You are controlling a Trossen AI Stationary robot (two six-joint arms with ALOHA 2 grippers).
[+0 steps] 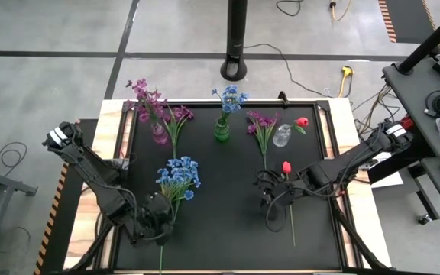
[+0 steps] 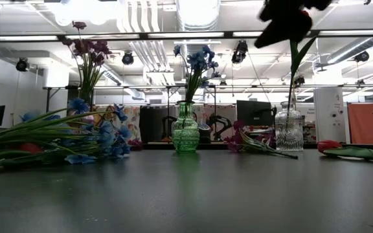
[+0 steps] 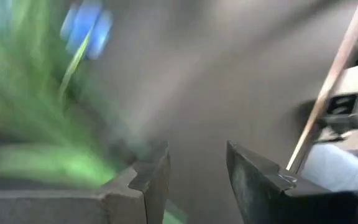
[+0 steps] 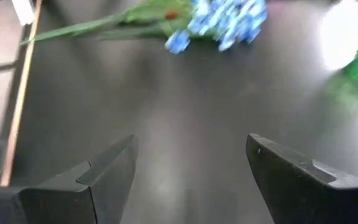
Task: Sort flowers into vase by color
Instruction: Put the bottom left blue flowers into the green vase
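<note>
Left gripper [image 1: 161,223] at 7 o'clock, fingers parted, beside blue-bloomed green-stemmed spray [image 1: 178,176], poised for stem; right gripper [image 1: 270,200] spread wide, empty.

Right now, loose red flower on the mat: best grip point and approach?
Grip the red flower on its bare stem, just below the bud, from straight above. It lies flat with the stem toward the near edge; the right gripper is open beside it.
</note>
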